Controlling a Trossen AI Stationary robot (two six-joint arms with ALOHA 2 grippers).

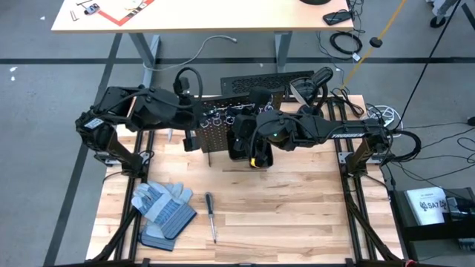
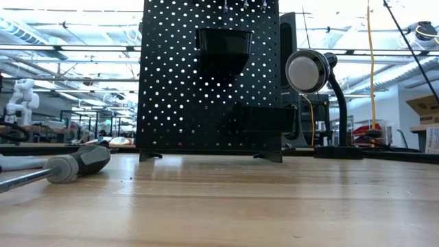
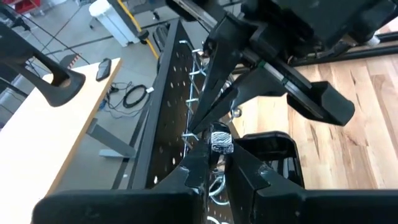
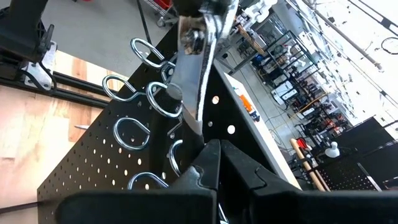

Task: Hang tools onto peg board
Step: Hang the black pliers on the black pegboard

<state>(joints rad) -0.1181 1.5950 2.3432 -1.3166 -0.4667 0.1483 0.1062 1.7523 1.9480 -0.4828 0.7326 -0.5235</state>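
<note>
High view is showing both arms meeting over the peg board [image 1: 256, 81] at the worktop's [image 1: 297, 200] far side. Left gripper [image 3: 214, 163] is pinching a small knurled metal piece [image 3: 221, 141] beside the rings [image 4: 134, 134]. Right gripper [image 4: 214, 155] is closing on a wrench [image 4: 198, 68]. Screwdriver [image 1: 211, 215] is lying near gloves [image 1: 163, 208].

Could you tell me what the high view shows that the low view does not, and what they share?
Only the high view shows both arms over the board, the left gripper and right gripper near its top edge, and the work gloves lying on the table. Only the low view shows the board's face head-on. Both show the peg board and the screwdriver.
</note>
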